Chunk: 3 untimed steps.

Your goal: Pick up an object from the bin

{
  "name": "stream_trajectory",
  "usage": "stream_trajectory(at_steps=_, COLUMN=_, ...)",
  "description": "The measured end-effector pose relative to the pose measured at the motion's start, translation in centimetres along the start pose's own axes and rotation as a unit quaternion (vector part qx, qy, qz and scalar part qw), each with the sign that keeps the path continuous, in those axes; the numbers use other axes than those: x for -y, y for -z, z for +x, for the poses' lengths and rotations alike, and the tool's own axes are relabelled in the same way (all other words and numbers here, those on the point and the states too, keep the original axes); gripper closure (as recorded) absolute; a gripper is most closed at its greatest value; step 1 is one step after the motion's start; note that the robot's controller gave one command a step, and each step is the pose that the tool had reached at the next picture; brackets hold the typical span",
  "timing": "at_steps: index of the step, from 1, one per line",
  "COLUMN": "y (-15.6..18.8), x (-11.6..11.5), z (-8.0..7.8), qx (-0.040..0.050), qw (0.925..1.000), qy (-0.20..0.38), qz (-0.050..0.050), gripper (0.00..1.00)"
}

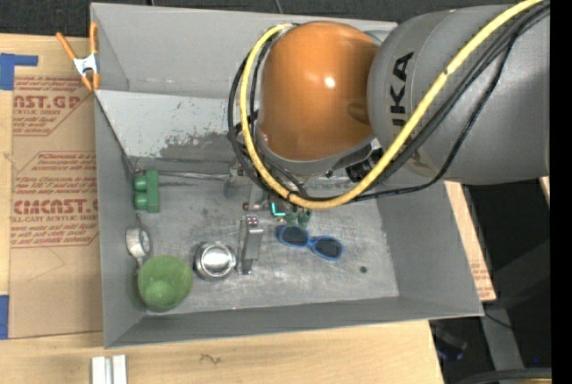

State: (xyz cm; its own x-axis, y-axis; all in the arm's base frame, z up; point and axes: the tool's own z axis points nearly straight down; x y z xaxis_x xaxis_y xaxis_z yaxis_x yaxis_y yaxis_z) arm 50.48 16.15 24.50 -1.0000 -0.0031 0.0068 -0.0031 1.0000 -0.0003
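End effector (251,246) sits low between silver cup (215,262) and blue sunglasses (309,241); nothing lifted yet (grip state indiscernible). Grasp, lift remain.

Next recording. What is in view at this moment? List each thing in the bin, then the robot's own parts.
bin: one, grey metal, middle of the view
block: one, green, studded, on the floor by the left wall
small metal piece: one, silver, left side, between the block and the lump
round lump: one, green, near left corner
round tin: one, shiny silver, just right of the lump
sunglasses: one pair, blue, middle of the floor
arm: one, grey, reaching in from the right
orange cover: one, on the wrist, above the bin's middle
cables: a bundle, yellow and black, looped round the cover
gripper: one, grey, low between the tin and the sunglasses
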Motion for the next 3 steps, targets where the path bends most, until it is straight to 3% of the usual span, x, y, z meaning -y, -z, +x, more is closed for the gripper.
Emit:
stream_trajectory(at_steps=1, y=-14.5, x=2.8, z=2.6, qx=0.001, qw=0.9969, qy=-0.079, qz=0.0, gripper=0.0)
stream_trajectory(at_steps=2, y=-17.5, x=-1.4, z=1.0, qx=0.0059, qw=0.9909, qy=-0.134, qz=-0.002, gripper=0.0)
stream_trajectory(at_steps=3, y=-9.7, x=-1.6, z=0.9, qx=0.0055, qw=0.9999, qy=0.014, qz=-0.001, gripper=0.0)
